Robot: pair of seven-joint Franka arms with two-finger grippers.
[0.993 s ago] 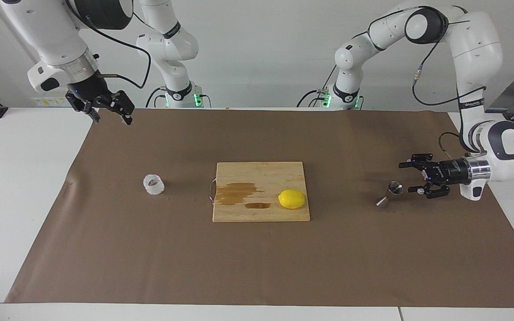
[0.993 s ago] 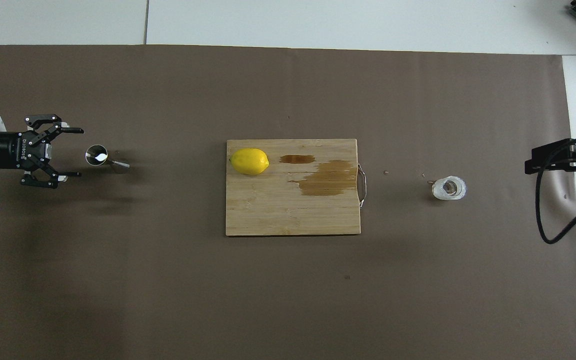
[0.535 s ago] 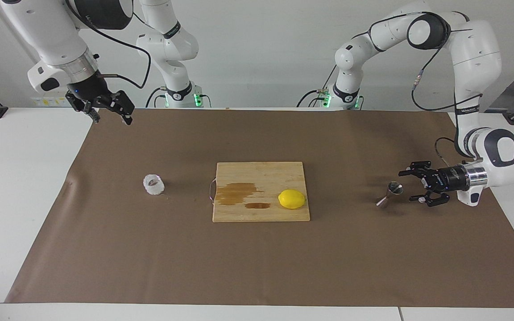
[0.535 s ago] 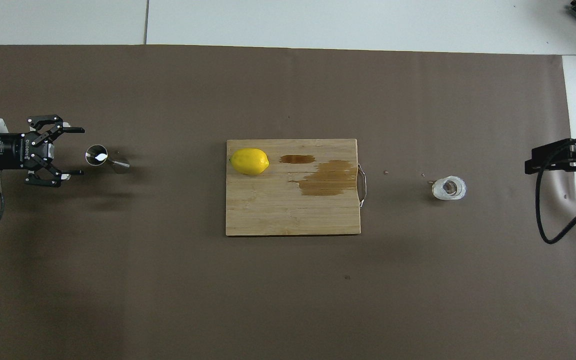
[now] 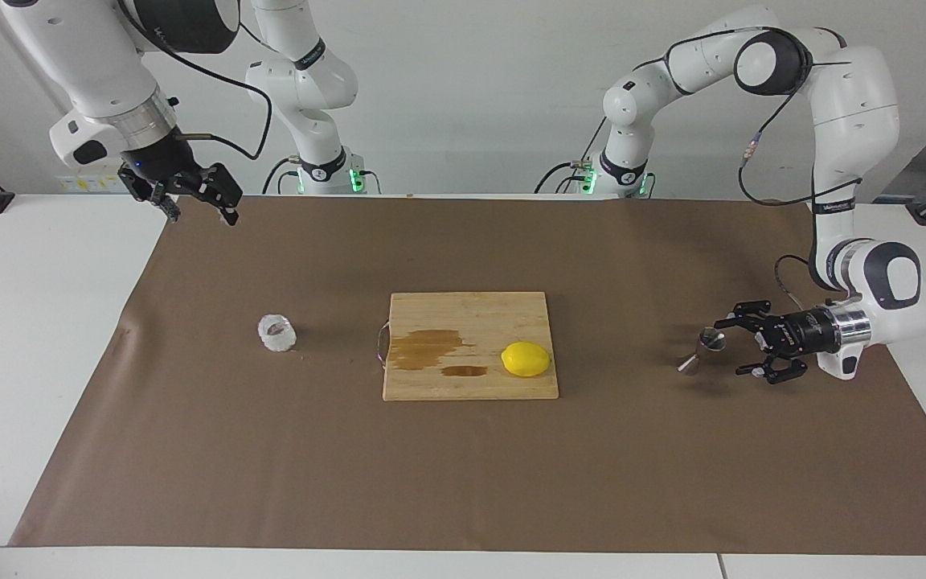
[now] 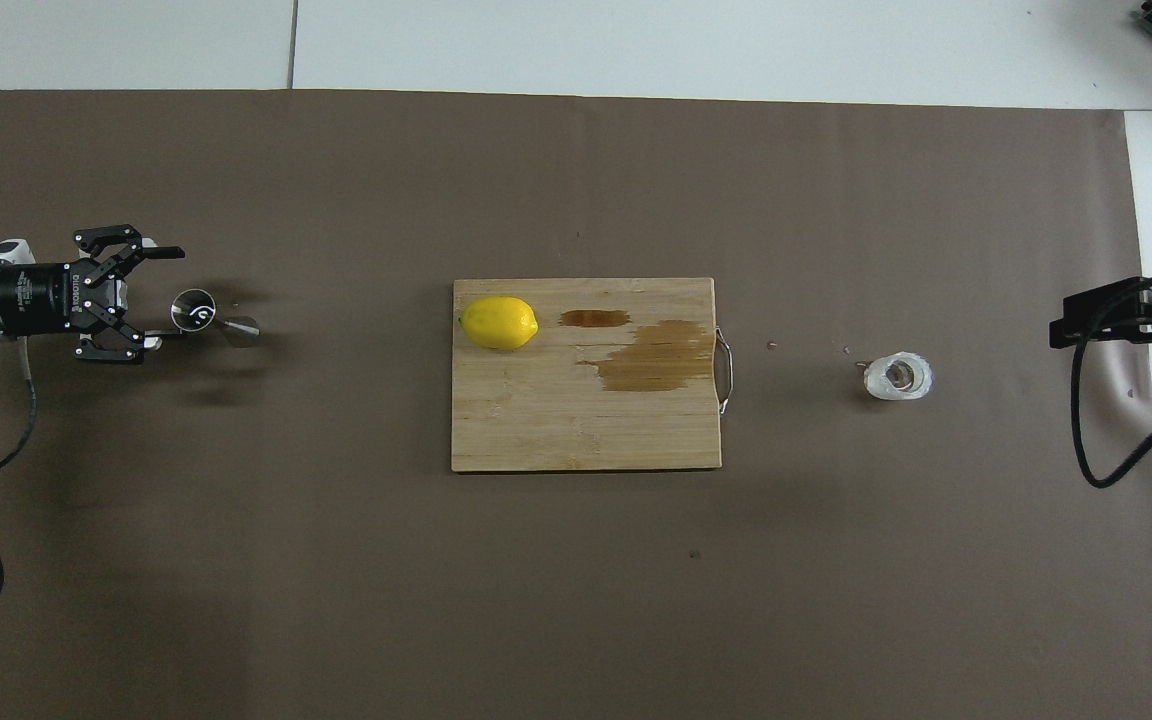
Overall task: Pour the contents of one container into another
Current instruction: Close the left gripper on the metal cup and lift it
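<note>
The clear bumpy glass cup (image 5: 276,332) (image 6: 897,377) stands on the brown mat toward the right arm's end. The small steel jigger (image 5: 702,350) (image 6: 208,317) stands upright toward the left arm's end. My left gripper (image 5: 730,348) (image 6: 169,297) lies level just above the mat, open, its fingertips right beside the jigger's upper cone. The jigger is not between them. My right gripper (image 5: 202,214) (image 6: 1101,322) hangs open and high over the mat's edge, well away from the cup, and waits.
A wooden cutting board (image 5: 471,310) (image 6: 586,435) lies mid-table between the two containers, with wet brown stains and a yellow lemon (image 5: 526,359) (image 6: 499,322) on it. A brown paper mat (image 5: 463,482) covers the table. Cables trail from both arms.
My left gripper has come lower and moved closer to the jigger, still open. The right arm, cup, jigger and lemon have not moved.
</note>
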